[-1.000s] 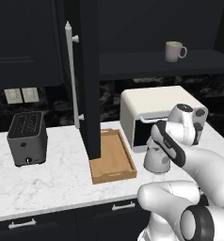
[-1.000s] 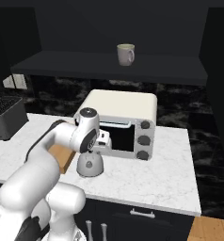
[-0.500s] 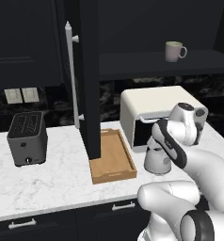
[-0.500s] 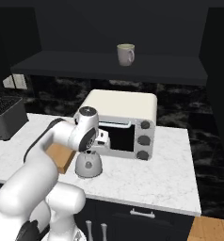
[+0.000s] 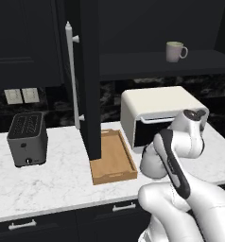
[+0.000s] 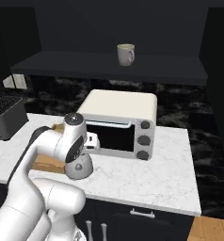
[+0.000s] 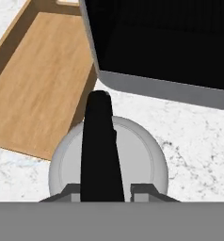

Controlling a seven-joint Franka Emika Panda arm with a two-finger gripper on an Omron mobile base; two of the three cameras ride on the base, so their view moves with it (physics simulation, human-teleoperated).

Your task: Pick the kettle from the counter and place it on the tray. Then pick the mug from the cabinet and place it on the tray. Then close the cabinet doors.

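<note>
One kettle sits right of centre in your left base view, beside the empty tray, mug upper right. Your right base view puts it lower left under the wrist. Your hand view shows both fingers flanking its black handle; whether they pinch it, you cannot tell.

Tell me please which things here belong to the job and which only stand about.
Belonging to the job:
kettle, gripped at its handle by the gripper
tray, empty, beside the kettle
mug on the cabinet shelf
open cabinet door
counter

Only standing about:
toaster oven
toaster
wall sockets
</note>
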